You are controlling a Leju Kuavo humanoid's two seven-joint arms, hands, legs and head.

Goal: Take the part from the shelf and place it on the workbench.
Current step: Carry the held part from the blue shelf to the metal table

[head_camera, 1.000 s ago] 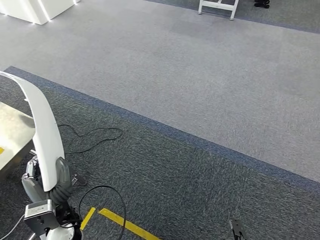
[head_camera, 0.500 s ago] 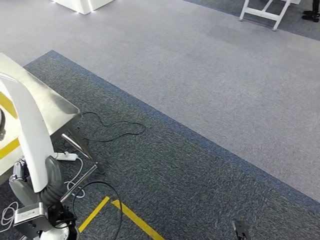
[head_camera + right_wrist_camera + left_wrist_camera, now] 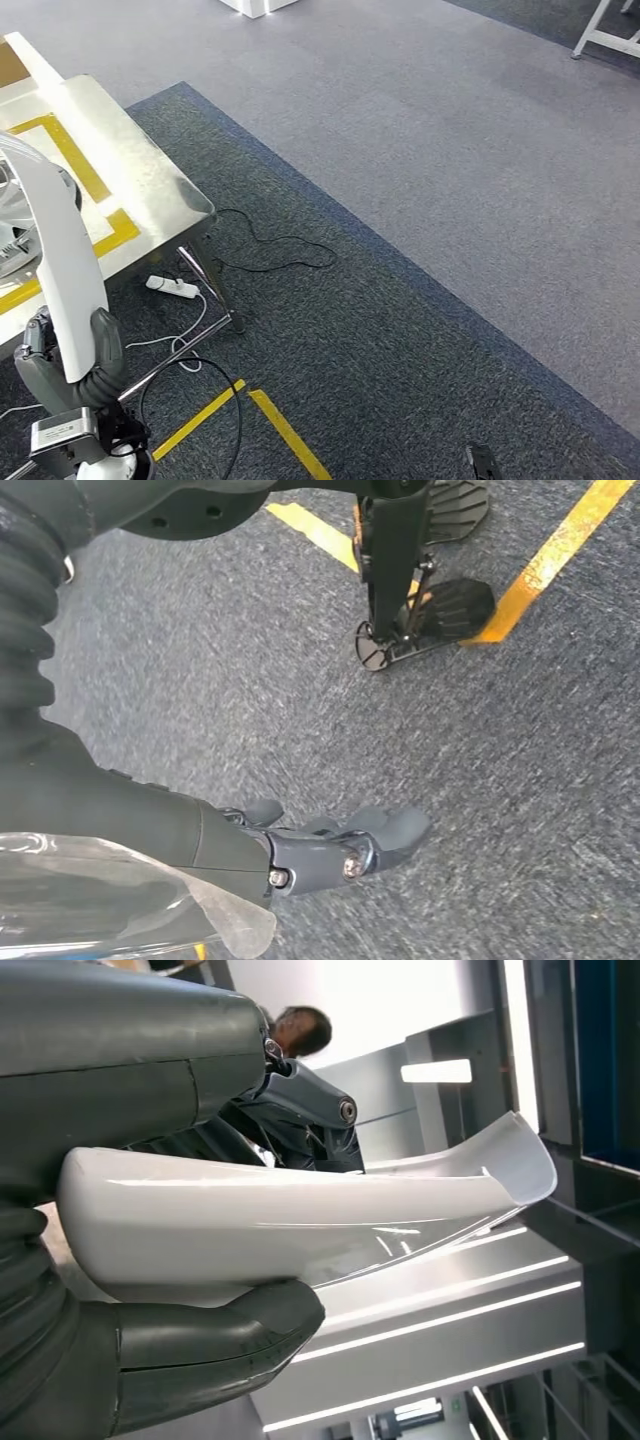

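left robot hand (image 3: 72,375) lower left of the head view, clamped on the part (image 3: 59,265), a long curved white panel that rises from the grip toward the upper left. left wrist view confirms it: part (image 3: 302,1225) pinched between the thick grey thumb (image 3: 226,1345) on one face and the darker fingers (image 3: 302,1110) on the other, flared far end sticking out past the grip. a person's head is partly visible behind the fingers in that view.

worktop (image 3: 143,185) at the left edge of the head view, shiny metal with yellow tape lines on it; the part's upper end overlaps it in the picture, can't tell if it's over the surface or short of it. a grey-white object on the worktop at the far left is half hidden behind the part.

under the worktop: white power strip (image 3: 173,288) and black cable (image 3: 279,255) on the dark carpet, yellow floor tape (image 3: 279,430) near bottom centre.

right robot hand (image 3: 332,845) hangs over the carpet in the right wrist view, fingers extended and apart, holding nothing.
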